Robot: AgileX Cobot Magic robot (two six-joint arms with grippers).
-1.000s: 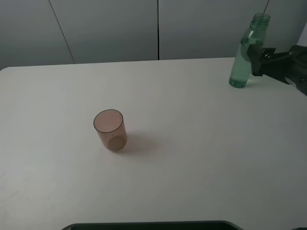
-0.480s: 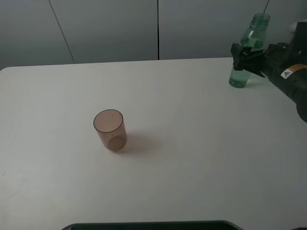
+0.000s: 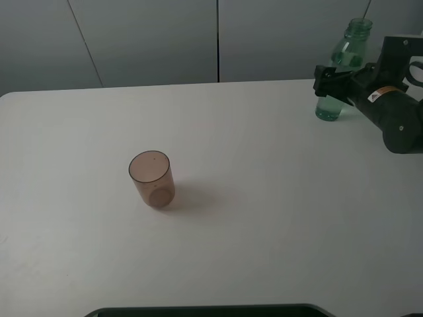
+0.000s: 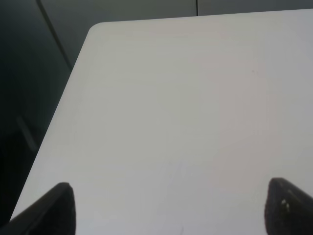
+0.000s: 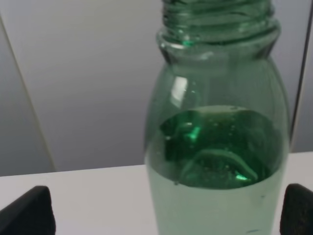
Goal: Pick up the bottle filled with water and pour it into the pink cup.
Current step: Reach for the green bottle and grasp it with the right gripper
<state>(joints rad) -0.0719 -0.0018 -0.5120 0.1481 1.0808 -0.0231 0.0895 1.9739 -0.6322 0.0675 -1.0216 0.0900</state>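
— Seeing the bottle?
— Yes, upright near the surface's far right edge, between the spread fingers of my right gripper
— And the pink cup?
— Standing well apart, toward the left

The black right gripper has pushed forward from just off the right side of the tall, slim, green-tinted transparent plastic bottle until its fingers reach past the bottle's far side at mid-height. In the wrist view the bottle now stands between them. More of the black right arm has come into the high view in front of the bottle, now showing a small white label.
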